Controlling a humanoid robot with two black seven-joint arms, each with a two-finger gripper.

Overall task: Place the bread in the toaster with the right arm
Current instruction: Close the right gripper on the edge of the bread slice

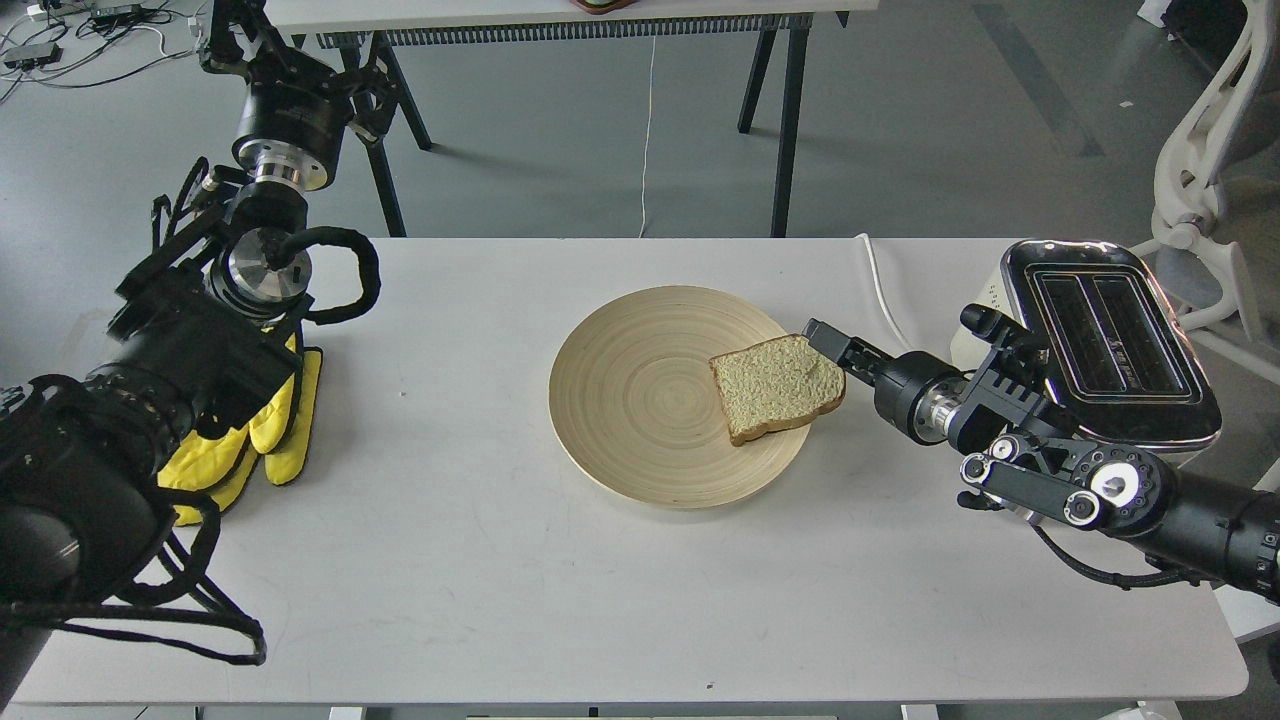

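The bread (775,385) lies on the right side of a round wooden plate (640,400), its right corner over the plate's rim. My right gripper (825,345) reaches in from the right and is at the slice's upper right edge. One black finger (835,345) shows along that edge; the other is hidden, so I cannot tell if the bread is held. The toaster (1110,340) stands at the table's right edge, behind my right arm, with its two slots empty. My left gripper (225,40) is far back at the upper left, dark and unclear.
Yellow gloves (255,440) lie on the table at the left, under my left arm. The toaster's white cord (880,285) runs across the table's back edge. Another table's black legs (785,120) stand behind, and a white chair (1200,180) is at the far right.
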